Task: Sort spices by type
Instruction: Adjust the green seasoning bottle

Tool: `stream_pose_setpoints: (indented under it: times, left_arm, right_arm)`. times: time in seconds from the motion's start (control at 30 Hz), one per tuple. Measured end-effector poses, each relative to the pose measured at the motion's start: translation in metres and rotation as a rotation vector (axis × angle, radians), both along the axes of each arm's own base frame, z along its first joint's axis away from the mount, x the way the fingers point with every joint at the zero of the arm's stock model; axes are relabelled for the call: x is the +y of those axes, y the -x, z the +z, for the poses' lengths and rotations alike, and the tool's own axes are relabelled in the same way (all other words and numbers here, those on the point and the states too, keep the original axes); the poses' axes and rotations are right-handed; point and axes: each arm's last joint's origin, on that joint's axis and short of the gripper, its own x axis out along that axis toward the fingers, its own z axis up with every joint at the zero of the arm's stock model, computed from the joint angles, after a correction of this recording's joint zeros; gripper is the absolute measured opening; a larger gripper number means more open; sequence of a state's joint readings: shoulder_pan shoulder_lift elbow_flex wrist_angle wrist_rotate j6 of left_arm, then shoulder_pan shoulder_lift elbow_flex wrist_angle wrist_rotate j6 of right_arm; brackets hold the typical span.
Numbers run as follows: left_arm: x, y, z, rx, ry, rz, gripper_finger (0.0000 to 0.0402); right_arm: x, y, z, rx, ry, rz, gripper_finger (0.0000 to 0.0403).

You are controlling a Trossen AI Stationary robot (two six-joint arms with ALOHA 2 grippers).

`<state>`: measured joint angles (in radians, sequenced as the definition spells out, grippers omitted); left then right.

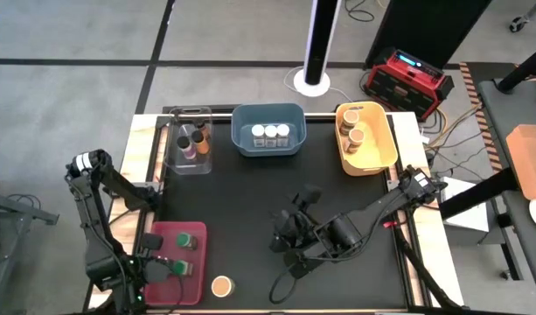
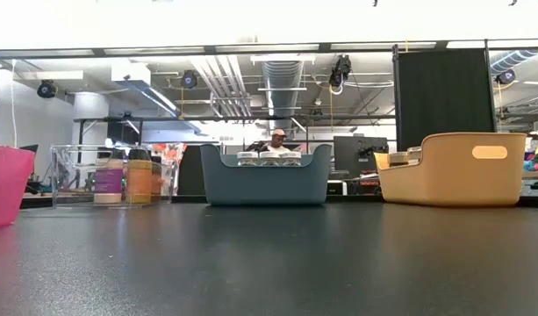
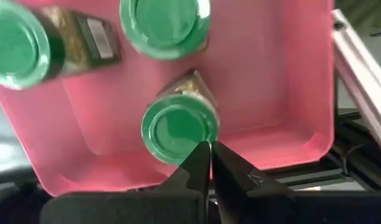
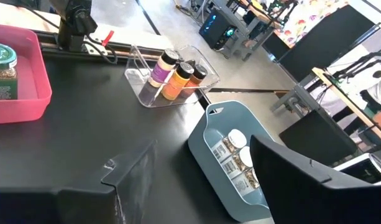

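Spices grouped by lid colour, one tan-lidded jar (image 1: 221,285) left loose on the worktop (image 1: 250,201).
Left hand (image 3: 209,163) pinched shut above green-lidded jars (image 3: 178,127) in red bin (image 1: 163,234); right hand (image 1: 289,236) spread apart mid-worktop, holding nothing, probably readied for that stray.

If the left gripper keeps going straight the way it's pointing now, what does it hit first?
Most likely the green-lidded spice jar directly ahead of the shut left gripper, inside the red bin. The fingertips look nearly at its lid, though the exact gap is unclear.
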<state>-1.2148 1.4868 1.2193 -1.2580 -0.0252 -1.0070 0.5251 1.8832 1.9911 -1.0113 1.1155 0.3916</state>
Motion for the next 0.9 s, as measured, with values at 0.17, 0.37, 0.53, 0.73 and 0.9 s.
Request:
stream_pose_setpoints:
  times: [0.17,0.37,0.53,0.73,0.9]
  left_arm:
    - [0.0016,0.0012,-0.0041,0.016,-0.014,0.012,0.0000]
    - [0.0015,0.0018,-0.0051,0.028,-0.009,0.013,0.0000]
    - [0.0025,0.0024,-0.0081,0.042,-0.012,0.017,0.0000]
    - [0.0043,0.0031,-0.0105,0.045,-0.018,0.018,0.0000]
    - [0.0071,0.0040,-0.0109,0.055,-0.048,0.018,0.0000]
  right_arm:
    - [-0.0001,-0.0001,0.0000,0.000,-0.001,0.000,0.0249]
    - [-0.0001,-0.0001,0.0000,0.000,0.000,-0.001,0.0262]
    - [0.0000,0.0000,0.0000,-0.001,0.000,0.000,0.0269]
    - [0.0000,-0.0001,0.0000,-0.001,-0.001,0.000,0.0266]
    - [0.0001,-0.0002,0.0001,-0.003,-0.002,0.000,0.0256]
